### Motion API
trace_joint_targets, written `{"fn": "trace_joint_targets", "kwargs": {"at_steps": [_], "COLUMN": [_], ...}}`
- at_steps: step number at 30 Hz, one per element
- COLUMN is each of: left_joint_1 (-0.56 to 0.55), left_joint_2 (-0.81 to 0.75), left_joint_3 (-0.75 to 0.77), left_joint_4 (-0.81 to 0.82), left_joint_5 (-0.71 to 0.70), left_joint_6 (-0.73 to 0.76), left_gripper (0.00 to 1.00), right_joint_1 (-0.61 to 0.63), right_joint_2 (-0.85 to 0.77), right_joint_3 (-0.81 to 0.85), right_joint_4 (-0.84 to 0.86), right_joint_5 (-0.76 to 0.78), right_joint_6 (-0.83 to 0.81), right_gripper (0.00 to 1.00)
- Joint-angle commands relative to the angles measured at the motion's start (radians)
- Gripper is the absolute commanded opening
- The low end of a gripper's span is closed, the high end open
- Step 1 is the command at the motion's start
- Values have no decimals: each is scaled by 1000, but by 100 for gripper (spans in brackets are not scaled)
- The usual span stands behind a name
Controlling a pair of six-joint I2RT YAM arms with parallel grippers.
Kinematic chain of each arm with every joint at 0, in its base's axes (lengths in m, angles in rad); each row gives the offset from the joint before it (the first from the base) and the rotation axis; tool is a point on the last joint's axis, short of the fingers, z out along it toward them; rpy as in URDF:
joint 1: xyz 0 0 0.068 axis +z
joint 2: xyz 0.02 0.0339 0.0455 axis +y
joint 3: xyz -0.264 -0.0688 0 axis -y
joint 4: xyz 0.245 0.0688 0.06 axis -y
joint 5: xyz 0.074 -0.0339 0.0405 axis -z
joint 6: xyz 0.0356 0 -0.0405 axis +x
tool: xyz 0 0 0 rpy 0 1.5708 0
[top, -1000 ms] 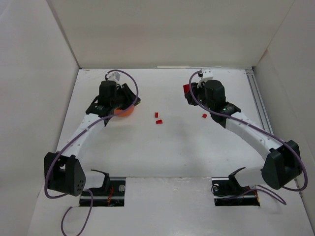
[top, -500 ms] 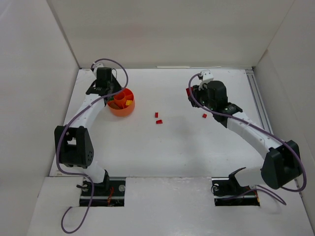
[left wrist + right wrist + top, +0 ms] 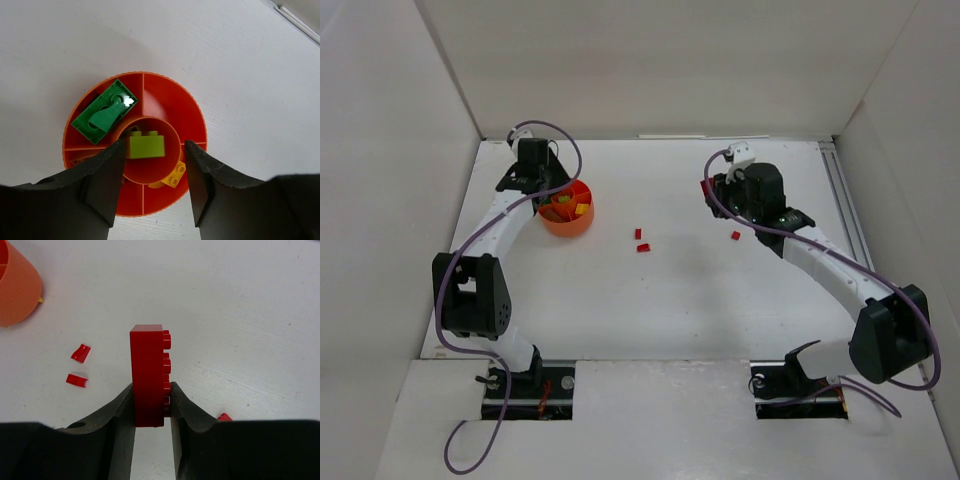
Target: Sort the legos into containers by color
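Note:
The orange divided bowl [image 3: 570, 222] stands at the back left. In the left wrist view its rim [image 3: 195, 111] surrounds a lime brick [image 3: 146, 146] in the centre cup, a green plate [image 3: 104, 112] in an outer compartment and a yellow brick [image 3: 174, 176] in another. My left gripper [image 3: 155, 185] is open and empty just above the bowl; it also shows from above [image 3: 550, 198]. My right gripper [image 3: 152, 407] is shut on a red brick [image 3: 148, 370], held upright above the table at the back right [image 3: 708, 188].
Two small red pieces [image 3: 639, 234] [image 3: 643, 247] lie mid-table and also show in the right wrist view [image 3: 80, 353] [image 3: 77, 380]. A third red piece [image 3: 735, 236] lies under the right arm. The bowl's side [image 3: 15, 285] shows at that view's left edge. White walls enclose the table.
My left arm has pulled back from covering the bowl to its far-left side, uncovering the bricks inside. My right gripper with the red brick has shifted slightly right.

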Motion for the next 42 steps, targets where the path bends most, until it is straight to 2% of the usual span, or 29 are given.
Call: {"fn": "trace_joint_targets", "kwargs": {"at_steps": [1, 4, 7, 9, 10, 11, 12, 14, 15, 16, 18, 19, 21, 22, 25, 28, 31, 32, 35, 38, 40, 42], "left_joint_1": [-1, -1, -1, -1, -1, -1, -1, -1, -1, -11, -66, -96, -157, -213, -286, -286, -286, -286, -286, -286, -286, -286], "left_joint_2": [-3, 8, -14, -34, -63, -81, -101, -162, -179, -195, -229, -229, -239, -239, -239, -250, -272, -287, -308, -308, -308, -299], "left_joint_3": [18, 27, 39, 39, 30, 19, 3, -59, -82, -100, -131, -143, -133, -133, -133, -133, -165, -175, -206, -217, -217, -217], "left_joint_4": [28, 17, 17, 27, 45, 69, 100, 212, 256, 322, 362, 363, 329, 318, 309, 309, 323, 338, 375, 375, 375, 375], "left_joint_5": [2, 2, 2, 66, 107, 237, 309, 486, 701, 806, 960, 977, 978, 978, 978, 994, 1062, 1100, 1109, 1181, 1191, 1200], "left_joint_6": [19, 19, 29, 44, 58, 104, 120, 162, 220, 253, 302, 360, 445, 472, 551, 580, 627, 653, 664, 690, 700, 700], "left_gripper": [47, 51, 58, 66, 68, 76, 78, 84, 92, 92, 98, 100, 100, 100, 100, 100, 100, 97, 97, 86, 72, 68], "right_joint_1": [-6, -6, -6, -6, -6, -6, -6, -6, -6, -6, -6, -6, -6, 6, 49, 58, 58, 58, 58, 58, 58, 58], "right_joint_2": [0, -9, -19, -19, -8, 3, 3, 41, 55, 69, 130, 150, 194, 204, 214, 234, 245, 257, 267, 267, 267, 267], "right_joint_3": [45, 45, 45, 45, 57, 57, 57, 80, 80, 103, 138, 157, 195, 209, 265, 302, 321, 321, 332, 341, 352, 352], "right_joint_4": [9, 9, 9, 9, 9, 9, 9, 9, 9, 9, -24, -38, -53, -73, -200, -241, -251, -251, -261, -271, -271, -242], "right_joint_5": [-33, -44, -85, -252, -344, -418, -590, -726, -868, -939, -1079, -1193, -1268, -1249, -1160, -1184, -1231, -1242, -1253, -1250, -1236, -1225], "right_joint_6": [-24, -47, -93, -160, -255, -286, -323, -382, -398, -409, -440, -440, -440, -440, -521, -531, -531, -531, -531, -521, -521, -485], "right_gripper": [4, 4, 4, 4, 4, 4, 4, 5, 5, 7, 7, 7, 7, 7, 6, 6, 6, 6, 6, 6, 5, 5]}}
